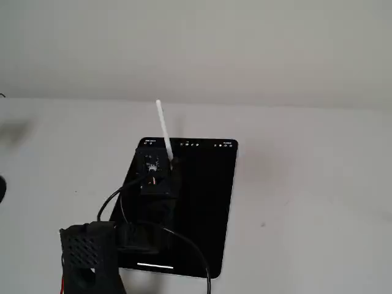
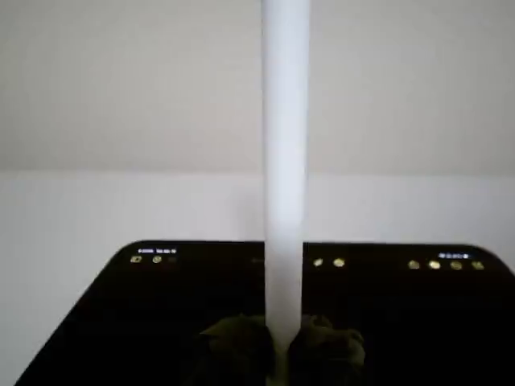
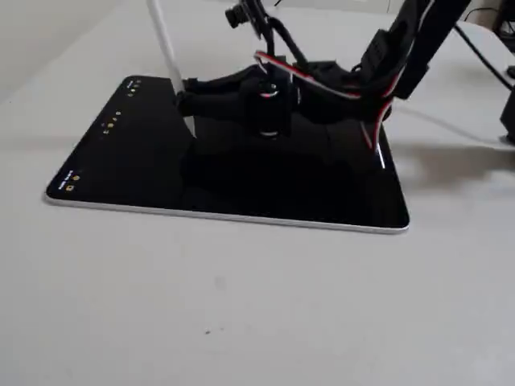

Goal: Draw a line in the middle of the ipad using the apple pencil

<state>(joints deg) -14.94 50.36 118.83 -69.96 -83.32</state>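
1. In a fixed view from above, your tool is closed on the apple pencil, gripping it low near the tip. The white shaft rises up and away from the tool toward the icon edge of the ipad. The ipad lies flat on the counter, directly beneath the tool. The pencil looks light, stiff and smooth, so it can twist or slide in a loose pinch; this low hold suits it, since it leaves little lever for the tip to wobble.

2. In the wrist view, the apple pencil stands straight up the middle of the frame, and the tool's two fingers press it from either side at the bottom edge. The ipad spreads ahead of the tool, its row of small icons at the far edge. The tip is hidden, so you cannot tell here whether it touches the glass. No line shows.

3. In another fixed view from the side, the tool sits low over the ipad, with the apple pencil leaning up past it. The glass is hard, slick and scratch-prone: press lightly, and expect the tip to skate.
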